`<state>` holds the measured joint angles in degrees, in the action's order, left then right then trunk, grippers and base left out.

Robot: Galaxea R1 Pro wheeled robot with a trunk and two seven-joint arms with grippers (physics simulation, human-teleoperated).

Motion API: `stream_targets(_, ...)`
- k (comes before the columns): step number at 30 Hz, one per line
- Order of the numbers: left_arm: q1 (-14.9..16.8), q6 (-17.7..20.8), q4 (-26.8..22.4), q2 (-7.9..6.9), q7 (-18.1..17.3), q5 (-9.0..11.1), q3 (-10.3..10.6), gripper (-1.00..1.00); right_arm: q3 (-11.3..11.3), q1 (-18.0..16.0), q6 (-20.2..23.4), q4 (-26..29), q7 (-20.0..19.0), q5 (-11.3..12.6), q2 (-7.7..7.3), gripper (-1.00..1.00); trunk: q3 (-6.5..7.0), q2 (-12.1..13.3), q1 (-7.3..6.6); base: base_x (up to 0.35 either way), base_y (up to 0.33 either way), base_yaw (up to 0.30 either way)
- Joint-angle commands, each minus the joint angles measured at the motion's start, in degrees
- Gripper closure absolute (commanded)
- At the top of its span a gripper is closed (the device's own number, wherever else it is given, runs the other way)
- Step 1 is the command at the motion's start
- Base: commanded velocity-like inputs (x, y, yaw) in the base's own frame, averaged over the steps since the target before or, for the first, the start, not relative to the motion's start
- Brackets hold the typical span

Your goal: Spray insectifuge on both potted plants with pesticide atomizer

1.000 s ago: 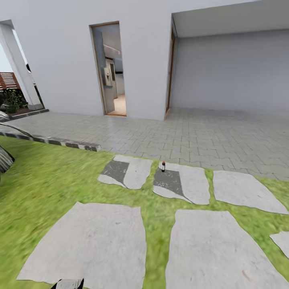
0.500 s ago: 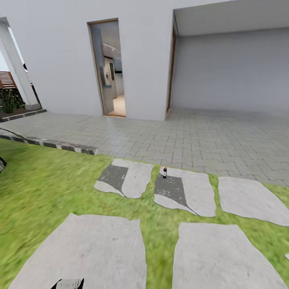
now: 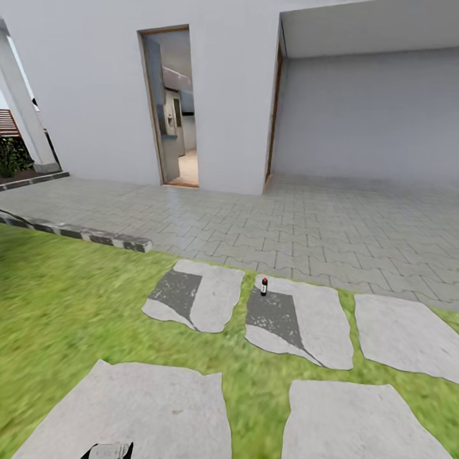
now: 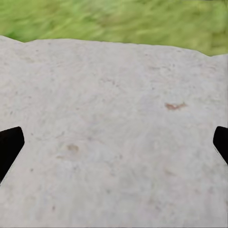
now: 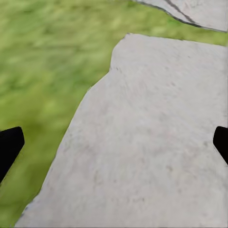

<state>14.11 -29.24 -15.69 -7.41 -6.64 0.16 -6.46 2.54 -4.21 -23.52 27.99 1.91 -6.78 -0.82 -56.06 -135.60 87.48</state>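
The pesticide atomizer (image 3: 264, 286), a small dark bottle with a red top and white label, stands upright on the far edge of a grey stepping stone (image 3: 299, 322) in the garden lawn, ahead of me and slightly right. The two potted plants are out of view. My left gripper (image 4: 114, 145) is open over a pale stone slab, nothing between its dark fingertips (image 4: 9, 147). My right gripper (image 5: 114, 142) is open too, above the edge where a slab meets grass. A bit of my left arm (image 3: 108, 451) pokes in at the head view's bottom edge.
Several flat stepping stones (image 3: 191, 296) lie in the green lawn (image 3: 70, 299). Behind them runs a grey paved area (image 3: 306, 229) up to a white wall with an open doorway (image 3: 172, 108). A striped curb (image 3: 95, 239) borders the grass at left; fence and bush (image 3: 9, 153) far left.
The whole head view has shifted as the camera moved forward: the atomizer and stones now sit lower and a little larger in the picture. The atomizer itself stands where it was.
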Motion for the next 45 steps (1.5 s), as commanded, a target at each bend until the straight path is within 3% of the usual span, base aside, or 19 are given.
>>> stream_targets(1, 0.0, -0.1, 0.0, 0.03, -0.6, 0.0, -0.5, -1.0, 0.2, 0.0, -0.2, 0.0, 0.2, -0.6, 0.03, -1.0, -0.05, 0.0, 0.02, 0.339, 0.0, 0.0)
stream_targets(34, 0.0, -0.1, 0.0, 0.03, -0.6, 0.0, -0.5, -1.0, 0.2, 0.0, -0.1, 0.0, 0.0, -0.6, 0.03, -1.0, -0.05, 0.0, 0.02, 0.339, 0.0, -0.001)
stream_targets(45, 0.0, -0.1, 0.0, 0.03, -0.6, 0.0, -0.5, -1.0, 0.3, 0.0, -0.1, 0.0, -0.1, -0.6, 0.03, -1.0, 0.22, 0.0, 0.02, 0.339, 0.011, -0.244)
